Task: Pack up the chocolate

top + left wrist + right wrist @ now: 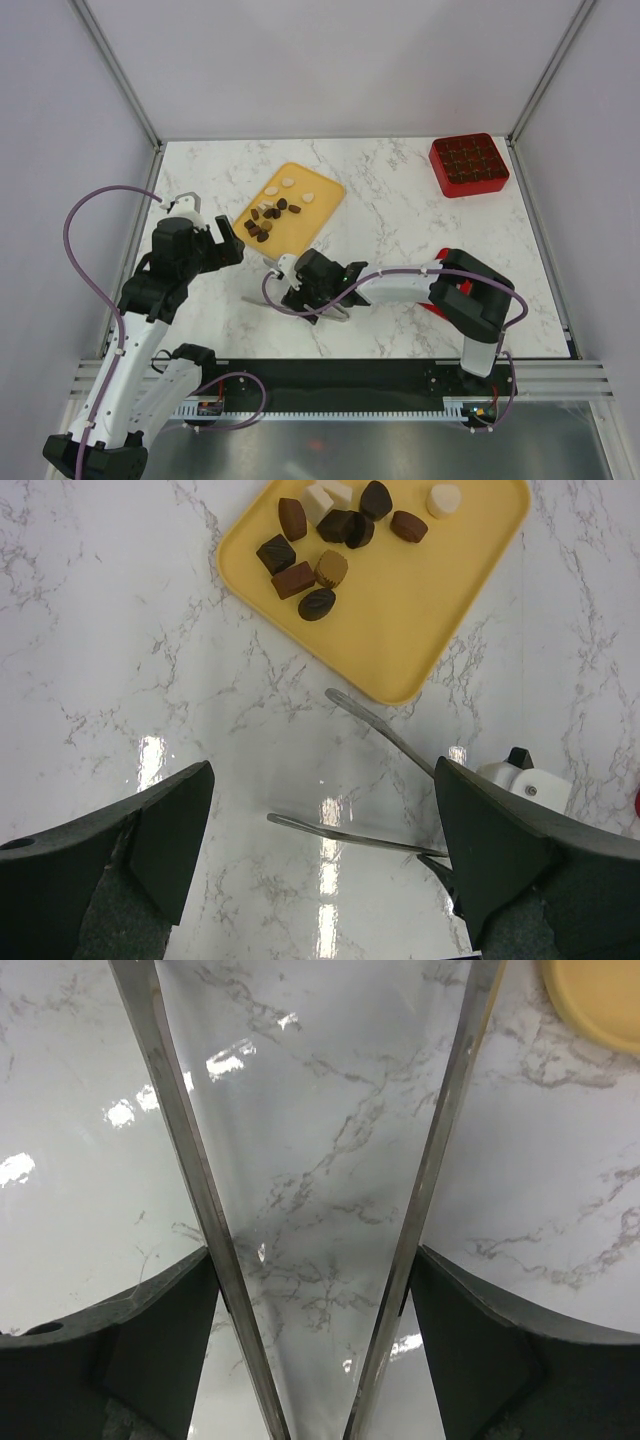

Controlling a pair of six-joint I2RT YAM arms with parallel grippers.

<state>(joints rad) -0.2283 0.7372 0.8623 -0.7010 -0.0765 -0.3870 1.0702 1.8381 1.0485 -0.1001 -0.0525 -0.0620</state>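
Observation:
The chocolate [270, 215] lies as dark brown and cream-white pieces on a yellow tray [322, 212]. In the left wrist view the brown pieces [318, 603] cluster near the tray's [420, 610] left corner, with a white one [443, 500] at the top. My left gripper [222, 238] is open and empty just left of the tray, above bare marble [325, 860]. My right gripper [300, 285] is closing on metal tongs [190, 1160], whose arms spread in a V towards the tray. The tongs [350, 836] hold nothing, and their tips stop short of the tray.
A red gridded box [468, 165] stands at the far right corner of the marble table [400, 210]. A corner of the yellow tray [600, 995] shows at the top right of the right wrist view. Grey walls and metal rails bound the table.

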